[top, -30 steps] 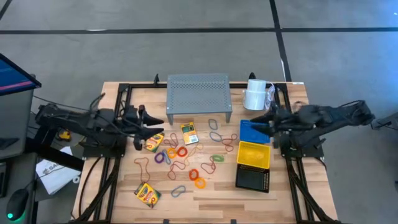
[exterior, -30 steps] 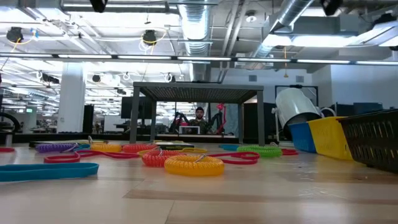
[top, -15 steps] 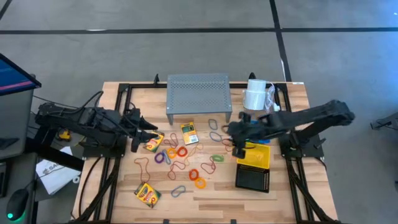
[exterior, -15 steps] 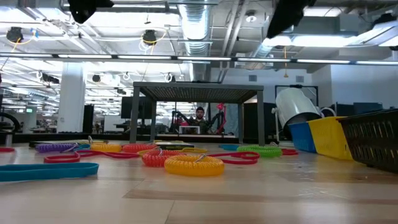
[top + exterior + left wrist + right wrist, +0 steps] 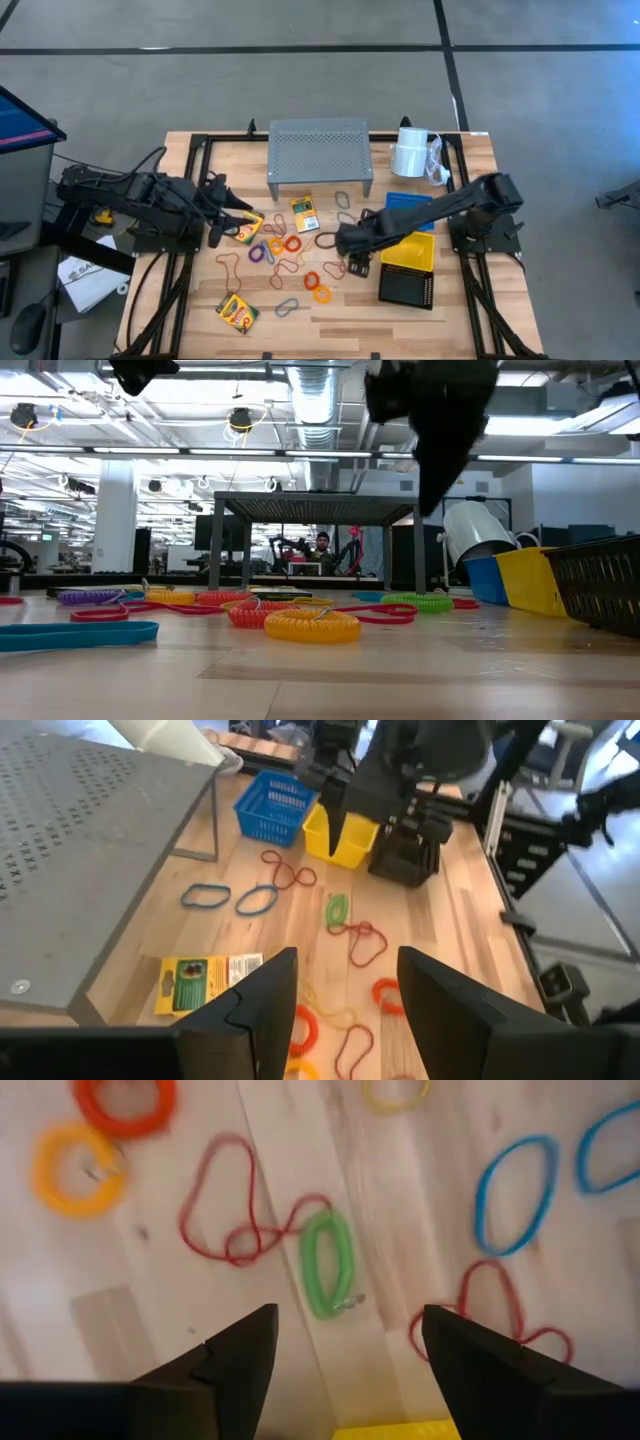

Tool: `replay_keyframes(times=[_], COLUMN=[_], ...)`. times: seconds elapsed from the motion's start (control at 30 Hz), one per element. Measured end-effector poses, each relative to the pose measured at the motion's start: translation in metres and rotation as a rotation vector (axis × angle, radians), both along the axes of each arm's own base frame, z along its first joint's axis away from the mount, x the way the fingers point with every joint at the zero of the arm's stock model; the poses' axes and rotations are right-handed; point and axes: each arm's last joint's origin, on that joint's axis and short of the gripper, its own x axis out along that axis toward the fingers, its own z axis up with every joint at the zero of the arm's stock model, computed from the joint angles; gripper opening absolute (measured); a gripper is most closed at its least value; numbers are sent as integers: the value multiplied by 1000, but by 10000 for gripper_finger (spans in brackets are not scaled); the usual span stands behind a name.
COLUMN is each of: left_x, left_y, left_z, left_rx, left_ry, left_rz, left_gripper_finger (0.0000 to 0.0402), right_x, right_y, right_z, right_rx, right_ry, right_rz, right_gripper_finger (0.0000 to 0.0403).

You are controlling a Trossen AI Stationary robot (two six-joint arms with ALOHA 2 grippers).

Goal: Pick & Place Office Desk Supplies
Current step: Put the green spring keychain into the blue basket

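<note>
Green coiled loop (image 5: pixel 327 1266) lies on the wood right under your right gripper (image 5: pixel 345 1345), fingers spread wide, its long axis running between them; left arm is farther.

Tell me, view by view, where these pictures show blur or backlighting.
Right wrist view: the green loop and red loops around it are smeared by motion. Low view: the right gripper hangs as a dark backlit shape against bright ceiling lights, and the near tabletop is soft. High view: evenly lit and sharp. Left wrist view: the left gripper looks soft at close range.
</note>
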Motion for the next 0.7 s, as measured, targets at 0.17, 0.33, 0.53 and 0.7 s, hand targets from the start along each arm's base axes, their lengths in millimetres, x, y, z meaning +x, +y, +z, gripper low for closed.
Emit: replay_keyframes(times=[0.17, 0.33, 0.53, 0.7], left_x=[-1, -2, -3, -3], left_y=[0, 0, 1, 1], left_z=[-3, -4, -6, -6], left_rx=[9, 11, 18, 19], left_ry=[33, 41, 67, 74], left_rz=[-2, -3, -3, -3], left_gripper_finger=[168, 168, 168, 168], right_x=[10, 17, 22, 26], right_y=[3, 7, 7, 5], right_z=[-24, -45, -64, -76], right_rx=[-10, 11, 7, -2], right_ry=[45, 86, 121, 139], right_rz=[10, 28, 29, 26], right_gripper_finger=[234, 227, 225, 225])
